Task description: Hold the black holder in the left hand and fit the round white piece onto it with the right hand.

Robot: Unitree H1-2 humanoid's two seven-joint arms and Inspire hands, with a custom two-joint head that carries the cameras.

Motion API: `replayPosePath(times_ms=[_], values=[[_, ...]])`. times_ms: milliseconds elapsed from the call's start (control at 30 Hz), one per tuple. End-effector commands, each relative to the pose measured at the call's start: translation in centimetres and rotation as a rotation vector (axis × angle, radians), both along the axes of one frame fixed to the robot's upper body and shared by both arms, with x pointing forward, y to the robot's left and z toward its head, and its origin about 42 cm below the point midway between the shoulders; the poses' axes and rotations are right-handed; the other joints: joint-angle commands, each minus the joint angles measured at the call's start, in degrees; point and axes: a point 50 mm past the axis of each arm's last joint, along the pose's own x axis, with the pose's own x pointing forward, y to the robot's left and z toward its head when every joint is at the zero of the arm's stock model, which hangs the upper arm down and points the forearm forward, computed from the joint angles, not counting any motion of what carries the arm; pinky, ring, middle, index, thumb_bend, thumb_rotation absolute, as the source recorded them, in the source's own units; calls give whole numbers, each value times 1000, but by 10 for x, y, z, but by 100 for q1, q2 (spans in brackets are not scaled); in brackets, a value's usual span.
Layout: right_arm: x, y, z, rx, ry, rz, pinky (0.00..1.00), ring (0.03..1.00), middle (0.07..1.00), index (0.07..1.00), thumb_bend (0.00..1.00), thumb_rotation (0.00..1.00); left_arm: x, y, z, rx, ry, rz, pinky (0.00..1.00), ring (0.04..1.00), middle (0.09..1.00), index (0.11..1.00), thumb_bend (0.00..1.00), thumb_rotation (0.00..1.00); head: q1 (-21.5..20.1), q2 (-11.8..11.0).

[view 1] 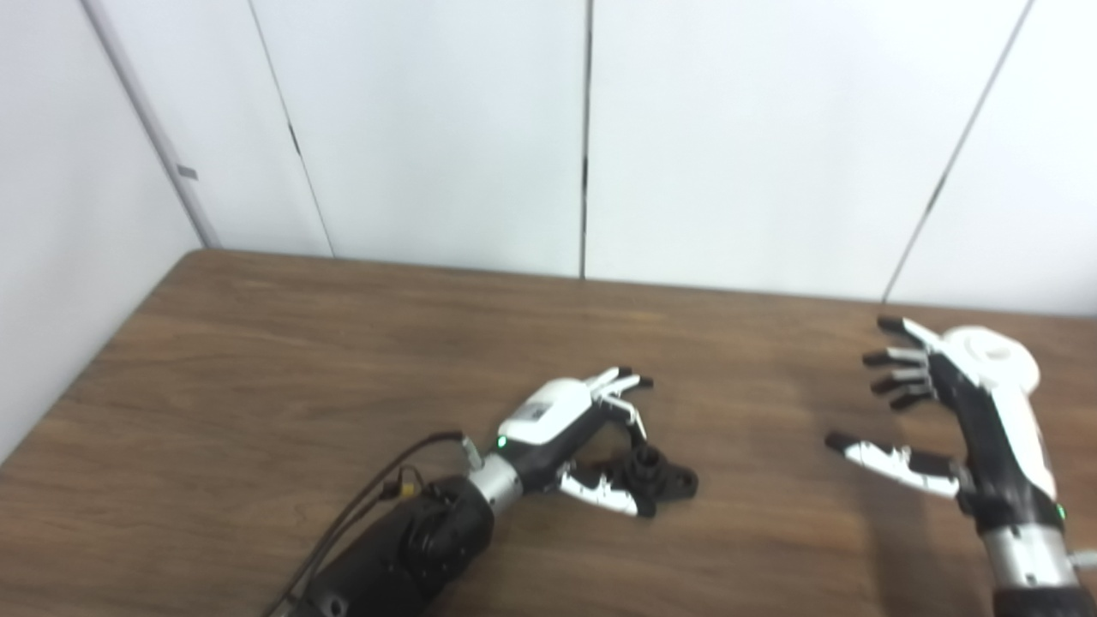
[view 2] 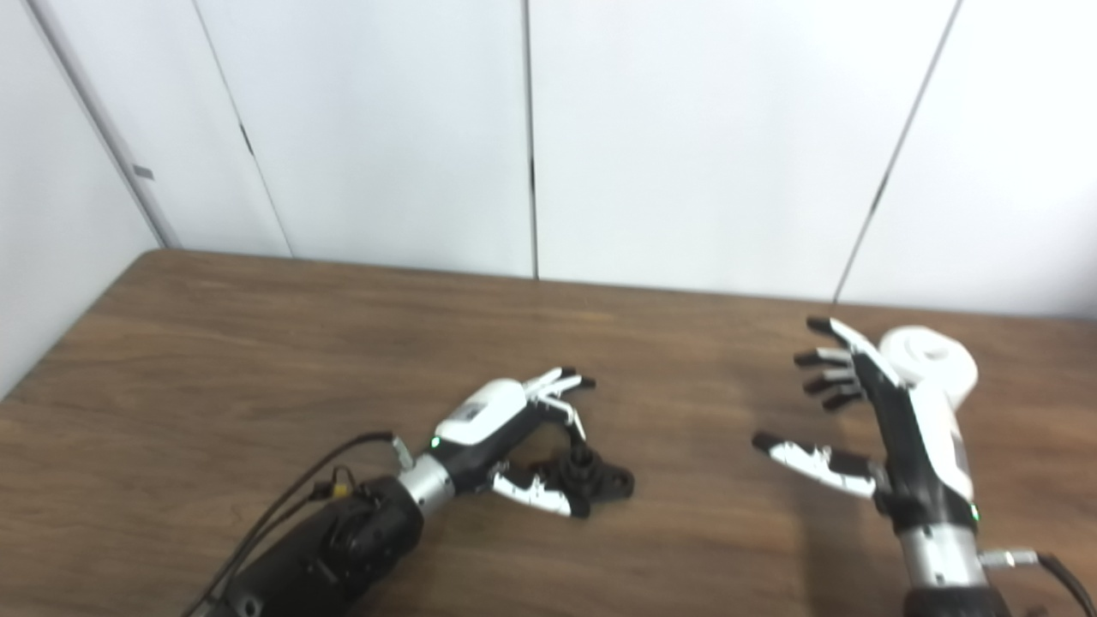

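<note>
**Holder on the table, white piece behind the right hand**

The wooden table (view 1: 257,360) carries everything. The right hand (view 1: 968,420) hovers well right of the black holder (view 1: 656,476), fingers spread, empty. The left hand (view 1: 583,428) curls loosely around that holder, thumb beside it; firm grip unclear. The round white piece (view 2: 930,360) lies far right, behind the right hand.

A plain lab-like room: bare wooden table (view 1: 343,343) against white wall panels (view 1: 428,128).

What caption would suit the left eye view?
Left hand open around black holder on the table; open right hand beside round white piece.
</note>
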Motion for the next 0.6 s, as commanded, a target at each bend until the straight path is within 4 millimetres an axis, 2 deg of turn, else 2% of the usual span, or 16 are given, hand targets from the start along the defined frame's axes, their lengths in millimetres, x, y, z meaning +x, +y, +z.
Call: replayPosePath(times_ms=[0,100,133,167,233,267,300,333,400,467,500,567], values=[[4,4,22,-3,-79,8,488,580,685,829,600,190,-27,-17,-41,126,142,-106,947,1000,943,485,523,73,-115,13],[4,6,26,-16,-81,7,491,583,689,828,596,189,-27,-13,-43,141,149,-111,948,1000,945,485,523,71,-424,18],[5,8,27,-26,-83,6,495,587,691,828,594,194,-27,-10,-43,141,148,-110,946,1000,945,485,523,71,-704,7],[6,8,30,-38,-83,7,503,593,694,826,594,194,-27,-7,-43,140,147,-108,940,1000,943,485,523,69,-773,-3],[9,10,38,-105,-70,-5,528,625,710,819,611,195,-26,1,-44,141,150,-106,940,1000,940,485,523,68,-1411,-112],[11,11,41,-136,-62,-14,541,639,722,816,632,230,-25,4,-44,142,150,-106,939,1000,939,485,523,67,-1499,-132],[13,12,48,-227,-24,-28,545,644,727,815,640,243,-25,10,-44,143,149,-109,939,1000,939,485,523,67,-2008,-254],[16,13,52,-287,4,-41,546,670,759,848,669,300,-24,15,-44,143,148,-111,935,1000,936,486,524,67,-2312,-348],[21,17,64,-361,57,-96,544,686,780,869,696,321,-24,25,-44,143,155,-112,933,1000,933,486,524,65,-2868,-546],[25,22,72,-395,84,-147,546,708,809,882,712,289,-23,33,-43,144,169,-110,934,997,931,487,524,61,-3183,-669],[28,24,77,-437,91,-181,547,716,817,887,710,285,-23,36,-42,141,172,-110,942,998,933,487,524,60,-3491,-821],[34,27,86,-522,98,-245,574,768,842,892,719,262,-21,43,-41,132,173,-113,930,979,920,487,524,56,-3731,-967]])
